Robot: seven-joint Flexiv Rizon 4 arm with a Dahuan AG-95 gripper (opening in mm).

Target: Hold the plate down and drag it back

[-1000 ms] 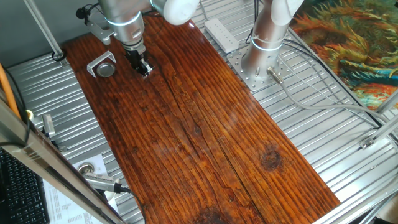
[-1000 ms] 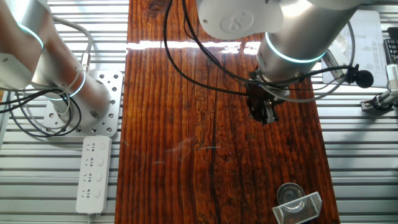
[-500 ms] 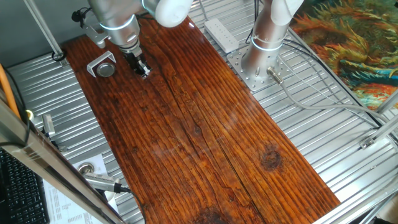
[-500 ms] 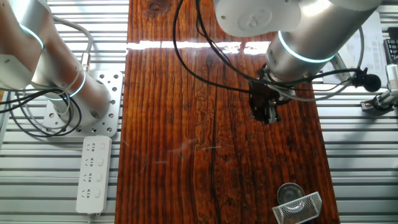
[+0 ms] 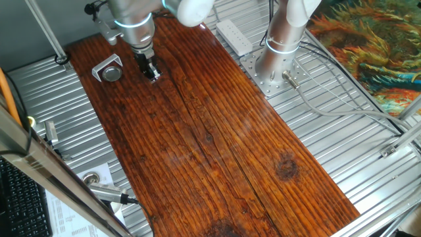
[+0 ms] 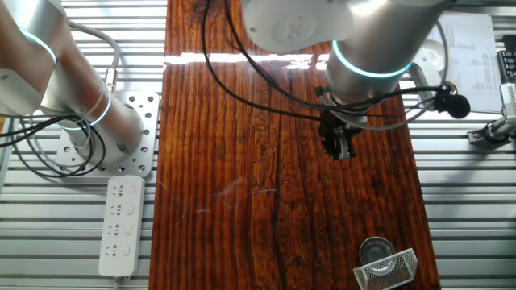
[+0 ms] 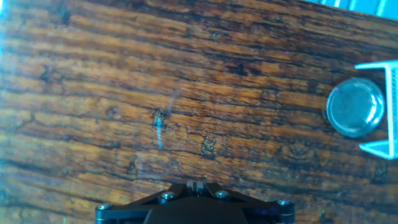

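The plate (image 5: 113,74) is a small round metal disc with a shiny rim and dark centre. It lies on the wooden board inside a bent silver bracket (image 5: 104,66). It also shows in the other fixed view (image 6: 374,248) and at the right edge of the hand view (image 7: 355,107). My gripper (image 5: 153,74) hangs well above the board beside the plate, apart from it, and its jaws are closed together with nothing between them. In the other fixed view the gripper (image 6: 341,153) is well away from the plate. In the hand view only the gripper's closed tip (image 7: 194,185) shows.
The long wooden board (image 5: 217,131) lies on a ribbed metal table. A second arm's base (image 5: 276,52) and a white power strip (image 5: 233,36) stand beside the board. Cables (image 6: 48,153) lie by that base. Metal parts (image 5: 99,181) sit off the board's near edge.
The arm has swayed a little sideways over the board and come back; the gripper tip stays near the same spot. The plate and the bracket have not moved.
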